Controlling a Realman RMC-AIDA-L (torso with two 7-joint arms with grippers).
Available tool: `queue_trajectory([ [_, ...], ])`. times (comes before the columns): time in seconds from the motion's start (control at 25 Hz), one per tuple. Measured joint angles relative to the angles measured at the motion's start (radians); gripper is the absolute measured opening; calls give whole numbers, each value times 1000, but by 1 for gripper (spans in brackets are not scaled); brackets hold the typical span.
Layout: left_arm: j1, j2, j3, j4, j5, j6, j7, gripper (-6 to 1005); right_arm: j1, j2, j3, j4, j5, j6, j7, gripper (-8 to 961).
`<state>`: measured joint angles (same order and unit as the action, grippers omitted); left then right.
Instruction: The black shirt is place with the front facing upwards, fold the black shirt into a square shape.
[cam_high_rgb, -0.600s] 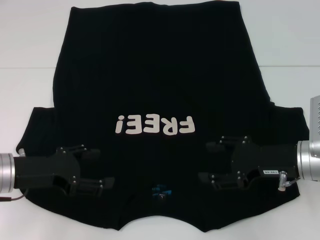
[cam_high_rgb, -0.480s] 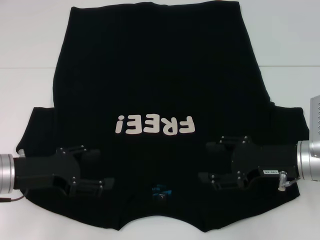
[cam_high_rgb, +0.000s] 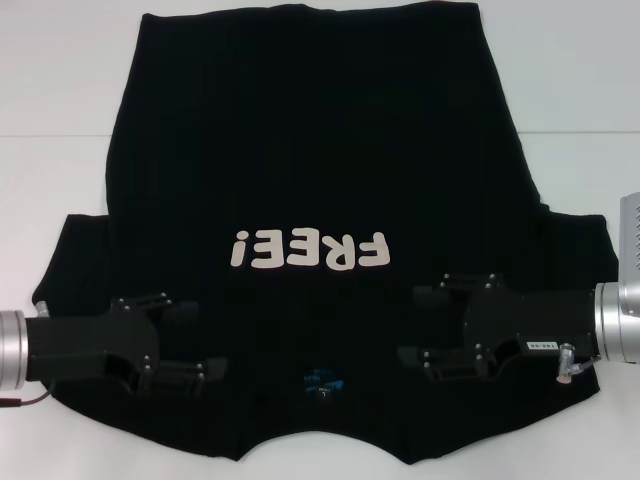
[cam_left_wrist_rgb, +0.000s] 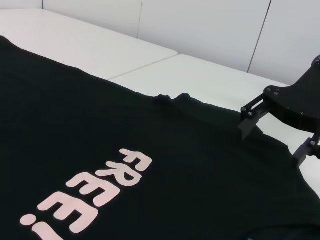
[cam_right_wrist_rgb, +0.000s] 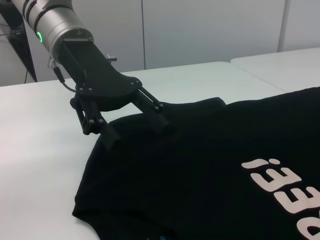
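Shirt: black shirt (cam_high_rgb: 320, 180) spread flat, front up, on white table (cam_high_rgb: 60, 90); collar end toward the robot, hem at the far side
Edges: hem lies just inside the top of the head view; near edge scalloped, just inside the bottom border; both sleeves reach toward the side borders; bare table shows left, right and beyond
Lettering: cream "FREE!" (cam_high_rgb: 307, 250), upside down from the head; small blue neck label (cam_high_rgb: 324, 381), its print too small to read
Left gripper (cam_high_rgb: 205, 340): low over the left shoulder area; fingers (cam_right_wrist_rgb: 161, 121) spread apart, holding nothing; contact with cloth unclear
Right gripper (cam_high_rgb: 420, 325): over the right shoulder area; fingers (cam_left_wrist_rgb: 248, 121) likewise parted and empty
Hidden: cloth beneath both grippers; black on black blurs the outlines
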<state>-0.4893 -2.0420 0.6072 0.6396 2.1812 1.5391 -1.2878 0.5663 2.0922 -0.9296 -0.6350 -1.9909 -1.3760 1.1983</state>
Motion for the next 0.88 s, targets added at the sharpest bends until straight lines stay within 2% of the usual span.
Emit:
queue_trajectory([
  [0.16, 0, 0, -36, 1, -12, 34, -44, 938, -1, 0, 1, 0, 1, 0, 2, 836],
  [0.28, -10, 12, -115, 1, -17, 79, -199, 937, -2, 0, 4, 0, 3, 0, 3, 835],
  [0.44, -27, 59, -191, -9, -18, 110, -520, 937, -3, 0, 6, 0, 3, 2, 7, 835],
  [0.64, -26, 133, -180, -5, 16, 81, -896, 936, -2, 0, 6, 0, 4, 8, 37, 836],
  [0.8, -10, 168, -184, -3, 33, 15, -1106, 935, 2, 0, 2, 0, 2, 6, 41, 836],
  [0.88, -8, 173, -185, 0, 59, -26, -1170, 935, 4, 1, -1, 0, 0, 6, 41, 836],
])
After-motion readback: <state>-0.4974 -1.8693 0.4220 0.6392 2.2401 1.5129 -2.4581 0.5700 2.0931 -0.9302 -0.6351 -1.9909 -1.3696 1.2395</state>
